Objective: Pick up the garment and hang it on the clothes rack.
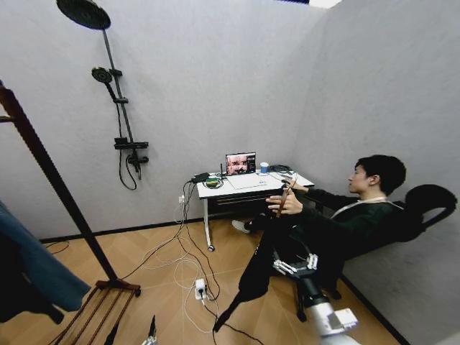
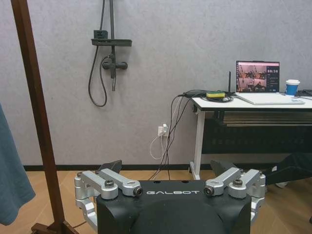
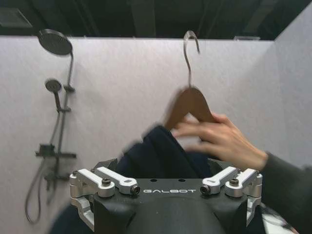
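Garment fabric, soft, dark and folded into rounded bunches, rises just beyond the right gripper, draped from a brown wooden hanger with a curved metal hook. A person's hand rests on the hanger's sloping shoulder, fingers spread across the wood, the sleeve trailing away to one side. In the head view the right gripper sits at the end of a pale arm reaching up toward the seated person, where the black cloth hangs in a long limp fall toward the wooden floor. Its fingers are parted, not pinching the cloth.

The left gripper hangs low, its silver linkages splayed wide and its black fingers spread apart with nothing between them. Beside it stands a slanted, smooth dark-brown upright of the clothes rack, with blue cloth hanging just past it.
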{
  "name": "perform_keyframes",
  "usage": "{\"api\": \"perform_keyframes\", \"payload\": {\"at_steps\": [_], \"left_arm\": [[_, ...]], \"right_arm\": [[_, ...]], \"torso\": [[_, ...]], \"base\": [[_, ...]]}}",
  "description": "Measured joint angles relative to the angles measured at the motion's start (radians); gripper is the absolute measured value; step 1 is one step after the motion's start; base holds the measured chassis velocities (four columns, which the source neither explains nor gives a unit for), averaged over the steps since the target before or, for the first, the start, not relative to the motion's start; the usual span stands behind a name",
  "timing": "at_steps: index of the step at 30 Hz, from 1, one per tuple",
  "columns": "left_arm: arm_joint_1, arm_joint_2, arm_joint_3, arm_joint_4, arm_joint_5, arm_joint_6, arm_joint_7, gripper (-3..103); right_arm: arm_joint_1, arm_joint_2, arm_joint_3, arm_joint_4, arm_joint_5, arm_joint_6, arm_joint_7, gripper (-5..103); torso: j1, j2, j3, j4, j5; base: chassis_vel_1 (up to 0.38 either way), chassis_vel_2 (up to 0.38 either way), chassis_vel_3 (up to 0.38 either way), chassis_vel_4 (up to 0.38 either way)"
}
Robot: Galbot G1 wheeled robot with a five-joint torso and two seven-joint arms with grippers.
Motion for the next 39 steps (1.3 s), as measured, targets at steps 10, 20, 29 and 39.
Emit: {"api": "perform_keyframes", "payload": {"at_steps": [10,20,29,39], "left_arm": [[0.000,0.000,0.000,0.000,0.000,0.000,0.000,100],[0.000,0.000,0.000,0.000,0.000,0.000,0.000,100],[0.000,0.000,0.000,0.000,0.000,0.000,0.000,100],[0.000,0.000,0.000,0.000,0.000,0.000,0.000,100]], "right_arm": [[0.109,-0.067,0.033,0.104,0.150,-0.140,0.077,100],[0.283,-0.154,0.042,-0.001,0.231,-0.224,0.181,100],[0.415,-0.208,0.014,-0.101,0.238,-0.235,0.199,86],[0.435,-0.190,0.012,-0.161,0.209,-0.203,0.197,48]], "torso": [[0.000,0.000,0.000,-0.0003,0.0000],[0.000,0.000,0.000,-0.0003,0.0003],[0.000,0.000,0.000,-0.0003,0.0002],[0.000,0.000,0.000,-0.0003,0.0002]], "base": [[-0.002,0.010,0.002,-0.010],[0.000,0.000,0.000,0.000],[0.000,0.000,0.000,0.000],[0.000,0.000,0.000,0.000]]}}
